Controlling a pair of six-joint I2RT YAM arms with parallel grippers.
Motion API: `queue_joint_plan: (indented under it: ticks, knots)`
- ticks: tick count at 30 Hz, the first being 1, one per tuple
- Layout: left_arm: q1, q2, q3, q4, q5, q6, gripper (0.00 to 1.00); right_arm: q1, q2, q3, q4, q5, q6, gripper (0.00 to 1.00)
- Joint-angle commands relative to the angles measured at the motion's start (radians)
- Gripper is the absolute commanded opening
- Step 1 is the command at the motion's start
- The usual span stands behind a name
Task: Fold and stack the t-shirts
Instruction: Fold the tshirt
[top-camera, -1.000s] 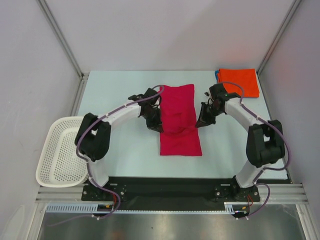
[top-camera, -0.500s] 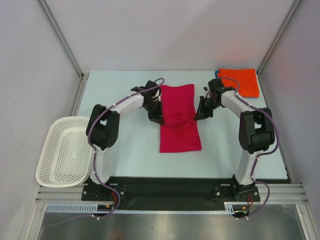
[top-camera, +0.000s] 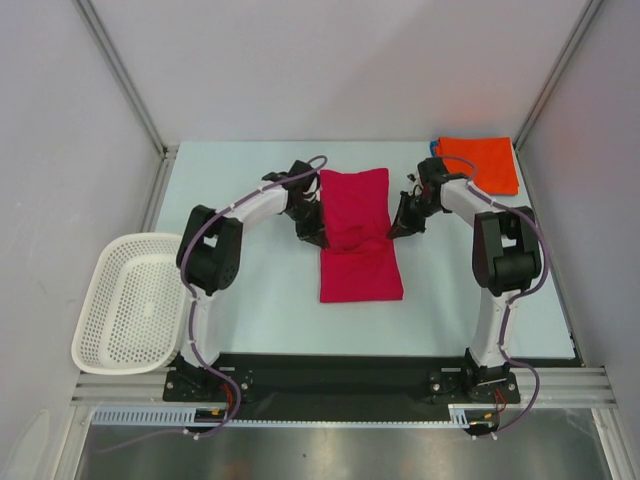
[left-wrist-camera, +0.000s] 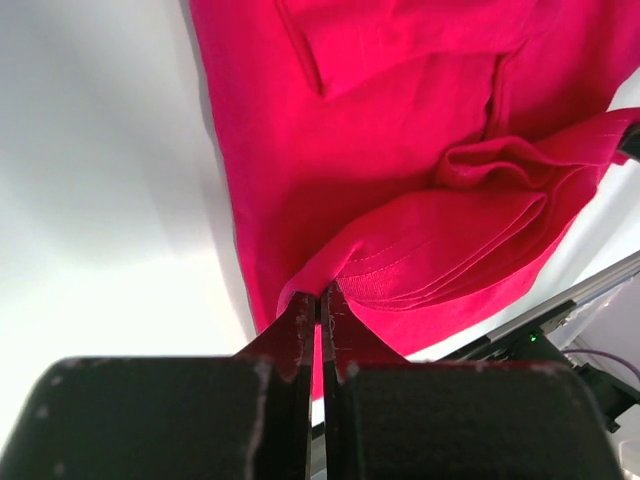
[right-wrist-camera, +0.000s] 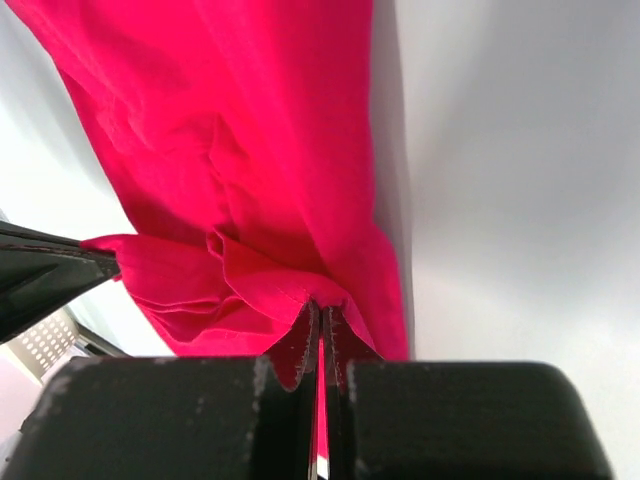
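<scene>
The red t-shirt (top-camera: 358, 235) lies lengthwise in the middle of the table (top-camera: 250, 290), its middle bunched up. The left gripper (left-wrist-camera: 320, 300) is clenched on the shirt's left edge and the right gripper (right-wrist-camera: 320, 318) on its right edge. A folded orange t-shirt (top-camera: 480, 162) sits at the far right corner, well apart. A white basket (top-camera: 125, 300) stands at the table's left side.

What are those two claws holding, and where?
The crimson t-shirt: the left gripper pinches a fold at its left edge, the right gripper one at its right edge.
</scene>
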Motion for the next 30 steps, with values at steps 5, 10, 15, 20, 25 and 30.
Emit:
queue_joint_plan:
  ticks: [5,10,15,20,25,30]
  knots:
    - [0.043,0.025,0.068,0.039,0.02,-0.01,0.01,-0.007,0.043,0.095,0.034,-0.013,-0.006,0.01]
    - [0.061,0.059,0.094,0.041,0.037,-0.027,0.3,-0.01,0.063,0.12,0.031,-0.002,-0.001,0.08]
    - [0.077,-0.004,0.105,0.049,-0.059,-0.021,0.56,-0.024,0.038,0.136,0.045,0.042,-0.001,0.23]
    - [0.071,-0.172,0.009,0.098,-0.162,-0.022,0.65,-0.005,-0.019,0.156,-0.016,0.123,-0.038,0.42]
    - [0.012,-0.291,-0.148,0.157,-0.07,0.004,0.44,0.076,-0.144,0.06,-0.044,0.119,-0.049,0.47]
    - [-0.046,-0.259,-0.223,0.219,0.022,-0.024,0.21,0.143,-0.138,-0.011,0.034,0.064,0.014,0.39]
